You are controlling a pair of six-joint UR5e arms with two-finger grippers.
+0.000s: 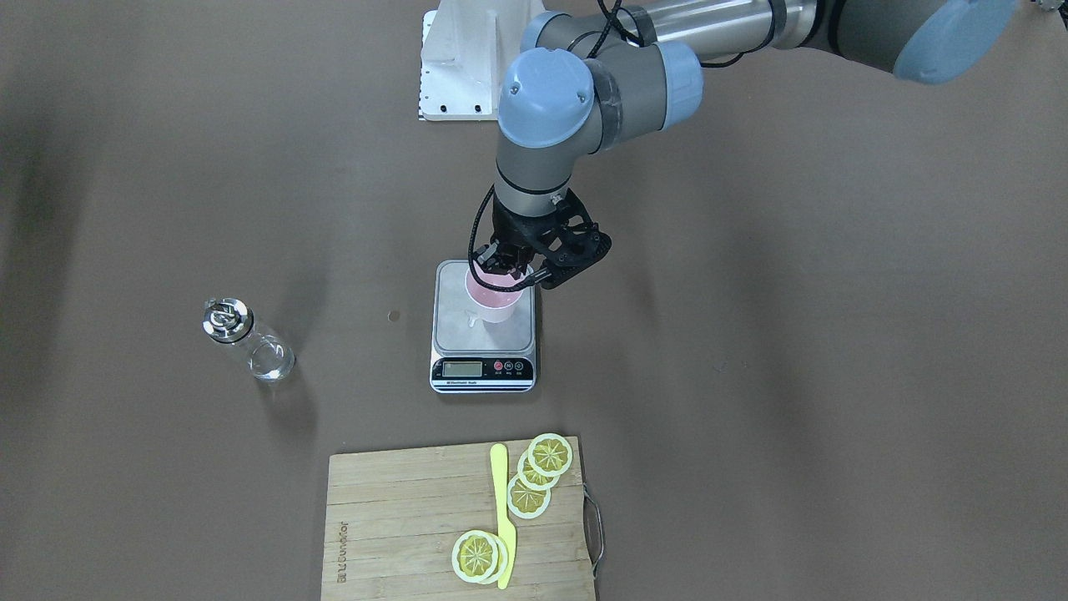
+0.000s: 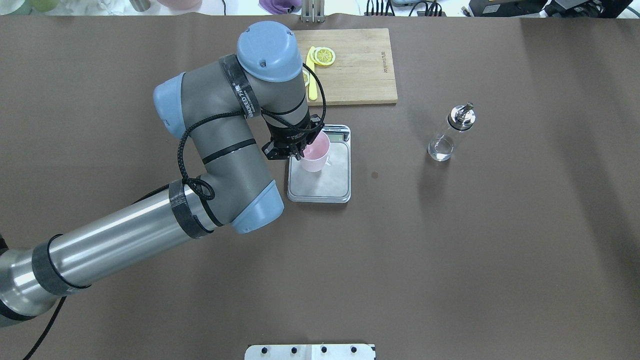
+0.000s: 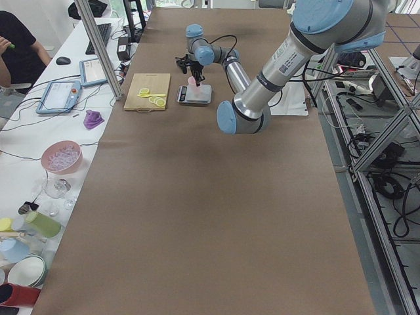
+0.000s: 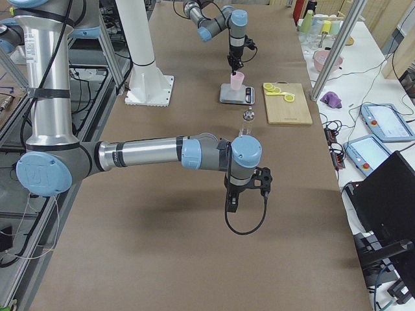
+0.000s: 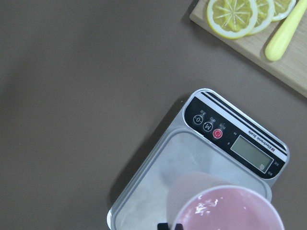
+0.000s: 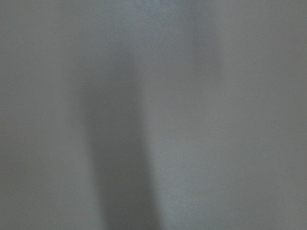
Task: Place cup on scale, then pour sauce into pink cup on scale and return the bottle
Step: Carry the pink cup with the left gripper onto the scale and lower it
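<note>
"Pink plastic cup (image 5: 225, 211), where is it?"
"On the small silver steel scale (image 1: 501, 334), maybe touching it. The left gripper (image 1: 499, 267) pinches its rim."
"And the clear glass bottle (image 2: 444, 142)?"
"From overhead, standing at the scale's three o'clock. I can't tell if the right gripper (image 4: 232, 205) is open or closed."

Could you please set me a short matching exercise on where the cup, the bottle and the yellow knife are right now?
Things:
1. cup
2. bottle
3. yellow knife

Places:
A. lying on the cutting board beside lemon slices
B. upright on the table, apart from the rest
C. over the scale, rim in the left gripper

Pairs: 1-C, 2-B, 3-A.
</note>
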